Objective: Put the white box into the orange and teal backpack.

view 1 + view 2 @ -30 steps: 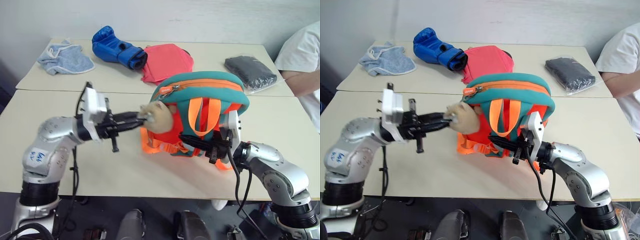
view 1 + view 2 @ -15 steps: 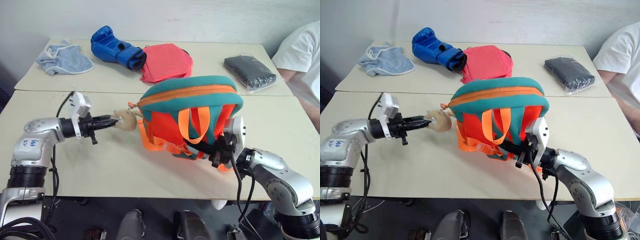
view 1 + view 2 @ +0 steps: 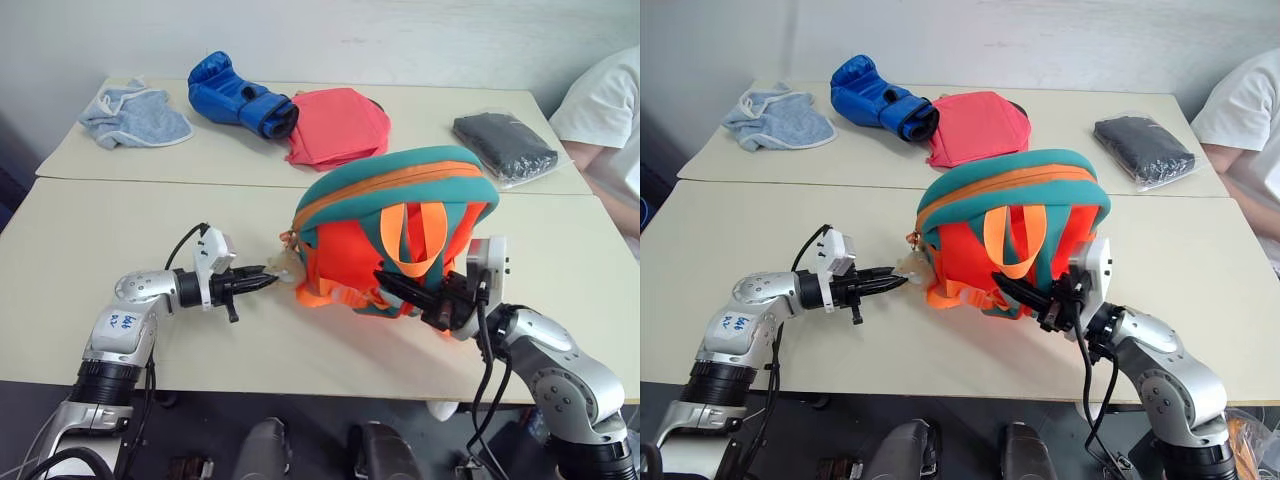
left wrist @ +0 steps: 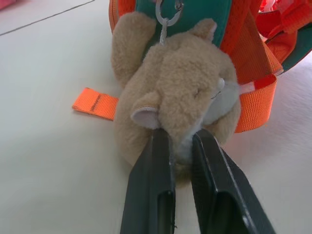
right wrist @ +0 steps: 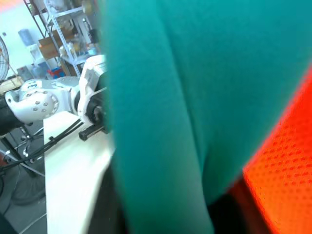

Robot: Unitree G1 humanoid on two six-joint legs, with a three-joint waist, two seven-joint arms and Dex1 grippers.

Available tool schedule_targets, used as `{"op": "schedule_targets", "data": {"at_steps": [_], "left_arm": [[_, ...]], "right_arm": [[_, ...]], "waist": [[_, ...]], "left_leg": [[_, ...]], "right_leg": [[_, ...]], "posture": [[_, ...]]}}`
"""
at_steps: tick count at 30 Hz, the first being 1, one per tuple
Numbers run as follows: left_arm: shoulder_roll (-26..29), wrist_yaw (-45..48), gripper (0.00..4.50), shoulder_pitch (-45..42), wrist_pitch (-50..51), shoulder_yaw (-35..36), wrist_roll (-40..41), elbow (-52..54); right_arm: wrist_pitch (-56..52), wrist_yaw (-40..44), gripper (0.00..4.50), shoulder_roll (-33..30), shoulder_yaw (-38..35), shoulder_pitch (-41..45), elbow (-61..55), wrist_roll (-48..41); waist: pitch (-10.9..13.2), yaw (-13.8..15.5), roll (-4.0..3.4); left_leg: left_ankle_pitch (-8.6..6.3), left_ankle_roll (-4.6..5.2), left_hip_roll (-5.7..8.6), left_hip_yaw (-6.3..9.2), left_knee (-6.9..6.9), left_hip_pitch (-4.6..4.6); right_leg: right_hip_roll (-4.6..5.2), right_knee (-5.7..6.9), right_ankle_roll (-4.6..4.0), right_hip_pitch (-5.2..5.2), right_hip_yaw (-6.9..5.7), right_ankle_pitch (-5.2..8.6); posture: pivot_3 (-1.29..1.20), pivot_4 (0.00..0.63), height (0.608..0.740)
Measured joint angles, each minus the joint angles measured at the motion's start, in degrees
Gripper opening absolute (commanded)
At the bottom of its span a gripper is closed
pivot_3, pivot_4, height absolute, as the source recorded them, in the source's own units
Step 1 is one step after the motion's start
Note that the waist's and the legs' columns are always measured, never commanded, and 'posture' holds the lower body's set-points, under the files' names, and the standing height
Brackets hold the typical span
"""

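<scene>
White box: no flat white case can be made out on the counter point(image 3: 120, 220), so it is probably already inside, though that is only a judgement. The orange and teal backpack point(image 3: 400, 225) sits upright at the centre of the frame. The left gripper point(image 3: 268, 280), at centre left, has its two fingers slightly parted around the tan plush animal point(image 4: 175, 92) clipped to the bag, having pulled the zip closed by it. The right gripper point(image 3: 395, 288), at lower right, presses against the orange front below the carry loop; whether its fingers grip anything cannot be told. Beyond lie a blue boxing glove point(image 3: 235, 98), a red cloth point(image 3: 338, 122) and a black packet point(image 3: 503, 145).
</scene>
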State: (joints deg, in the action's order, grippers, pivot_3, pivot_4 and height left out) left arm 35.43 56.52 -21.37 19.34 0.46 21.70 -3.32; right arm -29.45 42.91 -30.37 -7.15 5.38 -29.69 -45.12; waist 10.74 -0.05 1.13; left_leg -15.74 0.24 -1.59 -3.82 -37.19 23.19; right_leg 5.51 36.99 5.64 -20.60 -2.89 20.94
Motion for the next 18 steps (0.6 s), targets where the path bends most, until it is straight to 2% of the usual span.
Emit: {"op": "schedule_targets", "data": {"at_steps": [4,7,9,14,18], "left_arm": [[3.58,1.68,2.73,1.96,-0.81,3.76,1.59,1.40],[11.90,6.16,3.63,7.65,-2.79,9.17,1.73,-0.07],[14.01,8.32,4.22,11.52,-6.15,12.83,1.67,-0.62],[14.06,9.88,4.22,22.44,-14.53,16.74,0.53,0.20],[14.04,9.42,4.22,27.06,-18.08,19.83,0.34,0.60]], "right_arm": [[3.40,3.50,3.41,-3.42,-3.43,-5.63,-1.23,1.53],[6.06,9.41,4.42,-9.96,-11.95,-15.07,-0.40,3.19],[8.54,13.51,4.50,-12.54,-16.66,-19.50,2.08,4.80],[18.12,21.31,4.50,-16.23,-25.03,-23.49,14.50,10.85],[31.17,25.70,4.50,-18.18,-25.65,-20.14,28.65,17.75]], "waist": [[0.00,-0.04,0.00],[0.01,-0.35,-0.01],[0.01,-0.40,-0.02],[0.00,-0.22,-0.02],[0.00,-0.23,-0.05]], "left_leg": [[0.00,-0.01,-0.03,0.01,0.06,0.00],[-0.05,0.00,-0.04,-0.09,0.16,-0.06],[-0.11,0.12,-0.03,-0.10,0.12,-0.10],[-0.30,0.31,-0.05,-0.07,0.12,-0.22],[-0.32,0.27,-0.05,-0.06,0.15,-0.25]], "right_leg": [[-0.03,-0.04,0.00,-0.01,-0.02,0.00],[-0.03,-0.15,0.00,0.02,0.04,0.00],[0.00,-0.25,0.00,0.06,0.04,0.00],[0.07,-0.47,-0.02,0.19,0.06,0.00],[0.07,-0.48,-0.05,0.19,0.04,0.02]], "posture": [[0.00,0.150,0.740],[0.00,0.150,0.740],[0.00,0.150,0.740],[0.00,0.150,0.740],[0.00,0.150,0.740]]}}
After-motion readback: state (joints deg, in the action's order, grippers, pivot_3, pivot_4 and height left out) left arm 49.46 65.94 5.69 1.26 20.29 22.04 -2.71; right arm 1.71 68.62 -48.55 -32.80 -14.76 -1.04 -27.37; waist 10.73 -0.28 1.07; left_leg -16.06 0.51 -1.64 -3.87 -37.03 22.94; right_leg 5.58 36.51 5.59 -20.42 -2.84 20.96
